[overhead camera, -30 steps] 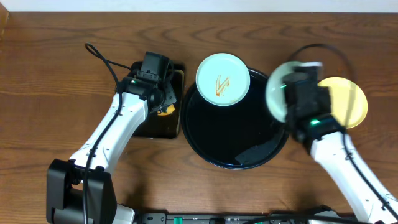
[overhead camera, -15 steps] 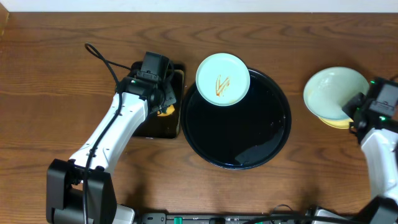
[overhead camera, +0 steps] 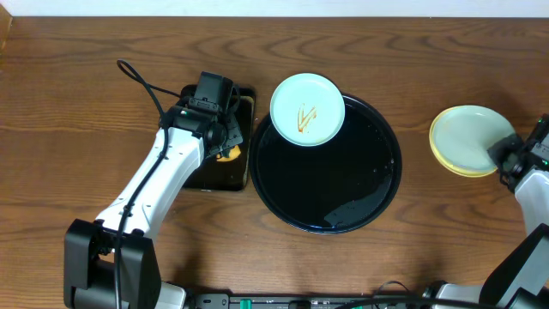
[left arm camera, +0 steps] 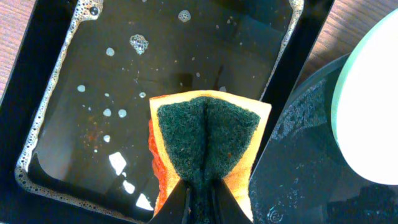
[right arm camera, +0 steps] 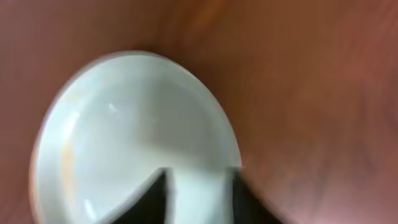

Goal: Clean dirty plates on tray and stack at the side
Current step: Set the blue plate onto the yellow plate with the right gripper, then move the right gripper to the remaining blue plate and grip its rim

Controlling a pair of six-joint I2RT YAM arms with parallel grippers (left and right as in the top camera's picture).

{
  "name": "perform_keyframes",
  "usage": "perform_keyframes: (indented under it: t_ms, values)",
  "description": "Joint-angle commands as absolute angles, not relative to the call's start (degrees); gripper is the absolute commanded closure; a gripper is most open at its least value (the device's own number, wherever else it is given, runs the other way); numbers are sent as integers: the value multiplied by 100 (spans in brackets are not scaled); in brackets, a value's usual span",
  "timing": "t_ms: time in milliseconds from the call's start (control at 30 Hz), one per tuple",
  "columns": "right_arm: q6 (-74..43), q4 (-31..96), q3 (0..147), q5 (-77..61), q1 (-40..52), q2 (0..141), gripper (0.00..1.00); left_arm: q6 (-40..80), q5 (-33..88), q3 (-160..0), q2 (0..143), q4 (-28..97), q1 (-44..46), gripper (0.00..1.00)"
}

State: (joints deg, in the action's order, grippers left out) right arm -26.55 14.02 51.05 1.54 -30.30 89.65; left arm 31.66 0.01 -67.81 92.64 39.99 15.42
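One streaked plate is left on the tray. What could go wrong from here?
1. The right fingers sit at the edge of the blue plate, stacked on the yellow plate; pulling back may drag it askew.
2. The streaked plate overhangs the round tray at its rim; pressure from the sponge could tip it.

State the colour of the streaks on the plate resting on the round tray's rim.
Orange-brown, on the pale blue plate; the overhead view shows it best.

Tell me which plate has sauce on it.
The light blue plate on the back rim of the round black tray: orange streaks cross its middle. The other blue plate, stacked on the yellow plate, shows none.
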Motion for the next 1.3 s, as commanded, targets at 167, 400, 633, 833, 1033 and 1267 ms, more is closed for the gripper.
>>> perform_keyframes:
  t_ms: [167, 400, 633, 833, 1033, 1267]
  values:
    - [-1625, 1509, 5203, -1911, -2650, 9000, 54, 3133, -69, -6772, 9290, 4007, 1518, 93]
    - [-1343, 2043, 5422, -2523, -1372, 9002, 48, 3133, -69, -6772, 9290, 4007, 1518, 92]
    - [-1194, 2464, 6014, -2526, -62, 9002, 40, 3133, -69, -6772, 9290, 4007, 1518, 92]
    - [-1441, 2235, 6016, -1907, 690, 9260, 40, 3133, -69, -6772, 9290, 4007, 1518, 93]
    - [-1955, 1588, 6016, -1909, 1133, 10020, 43, 3133, -67, -6772, 9290, 4007, 1518, 92]
    - [-2344, 648, 6016, -1887, 1520, 10796, 45, 3133, -67, -6772, 9290, 4007, 1518, 92]
